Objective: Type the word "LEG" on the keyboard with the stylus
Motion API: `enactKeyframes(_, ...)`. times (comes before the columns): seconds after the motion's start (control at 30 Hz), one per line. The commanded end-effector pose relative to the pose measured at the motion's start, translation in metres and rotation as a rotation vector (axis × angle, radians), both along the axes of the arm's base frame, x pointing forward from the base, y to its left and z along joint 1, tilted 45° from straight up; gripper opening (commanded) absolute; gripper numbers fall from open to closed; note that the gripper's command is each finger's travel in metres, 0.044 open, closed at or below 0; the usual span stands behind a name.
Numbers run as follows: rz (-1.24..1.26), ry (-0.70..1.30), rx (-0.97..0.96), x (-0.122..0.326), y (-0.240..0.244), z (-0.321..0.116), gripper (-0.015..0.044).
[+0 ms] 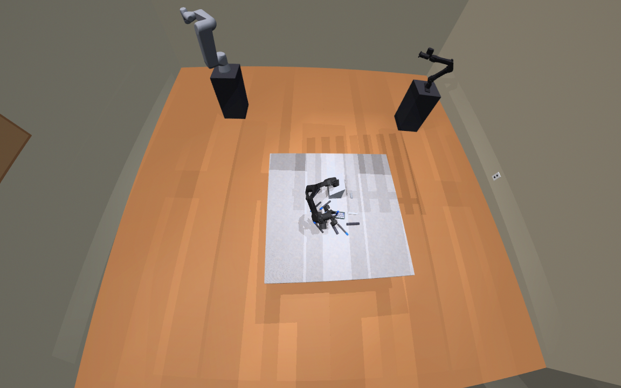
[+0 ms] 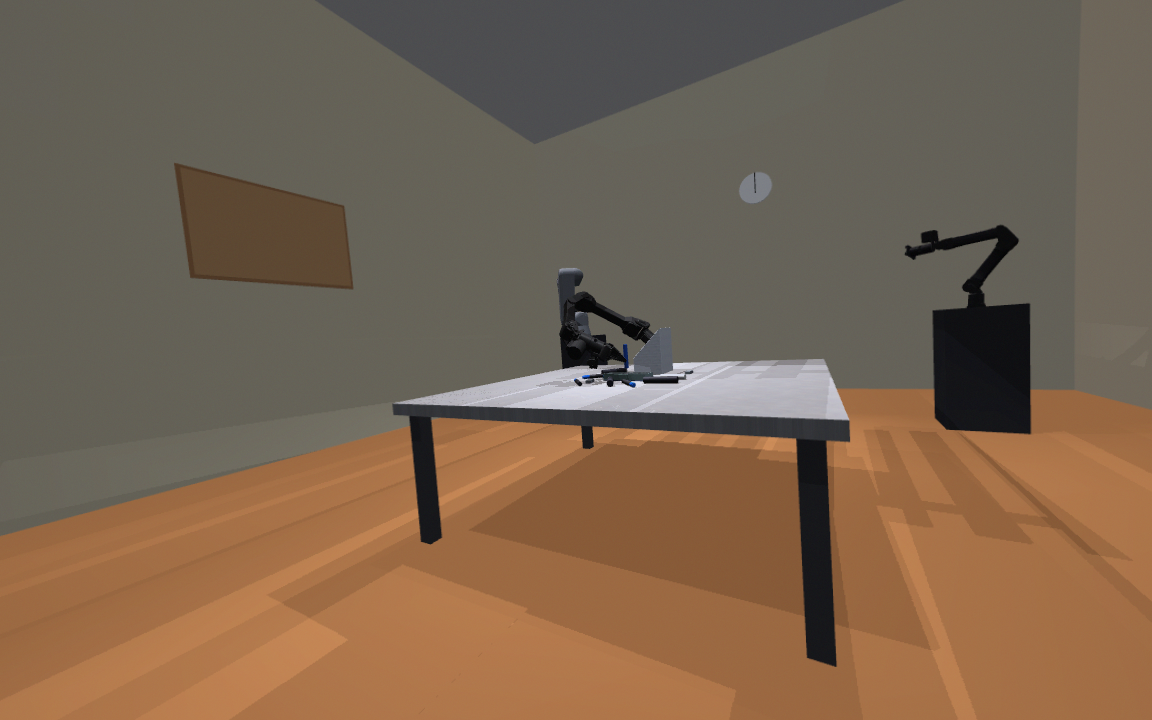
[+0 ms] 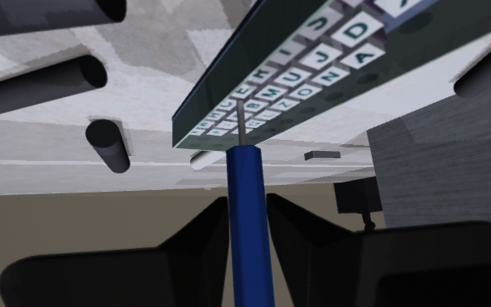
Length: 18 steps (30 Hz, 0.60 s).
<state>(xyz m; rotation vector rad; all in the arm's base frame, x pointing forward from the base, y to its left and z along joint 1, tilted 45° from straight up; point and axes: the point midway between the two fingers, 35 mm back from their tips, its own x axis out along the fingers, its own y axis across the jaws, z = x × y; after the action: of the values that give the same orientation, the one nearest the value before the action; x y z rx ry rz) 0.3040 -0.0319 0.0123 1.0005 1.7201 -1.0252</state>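
Observation:
My gripper [image 3: 247, 204] is shut on the blue stylus [image 3: 250, 239] [image 2: 625, 352], which is upright in the exterior view. The stylus's thin grey tip is over the keyboard [image 3: 224, 78] [image 1: 340, 216], at the lower edge of the E key [image 3: 242, 91] in the wrist view. Whether the tip touches a key cannot be told. The L key [image 3: 269, 115] and the G key [image 3: 254, 124] show to the right of the stylus shaft, in the row farther right. The shaft covers part of the keys behind it.
A grey wedge-shaped block [image 1: 336, 194] [image 2: 655, 355] [image 3: 433, 166] stands behind the keyboard. A white rod [image 3: 205, 159] and a small dark block [image 3: 323, 154] lie beyond it. Several dark cylinders lie around it, three [image 3: 108, 145] at left in the wrist view. All are on the table [image 1: 293, 260].

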Motion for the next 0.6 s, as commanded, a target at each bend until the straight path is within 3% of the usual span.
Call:
enactKeyframes(0.0,0.006,-0.003,-0.002,0.0008,-0.0015,-0.0013,0.0081)
enactKeyframes(0.57,0.006,-0.003,-0.003,0.0014,-0.0063,-0.0061,0.0081)
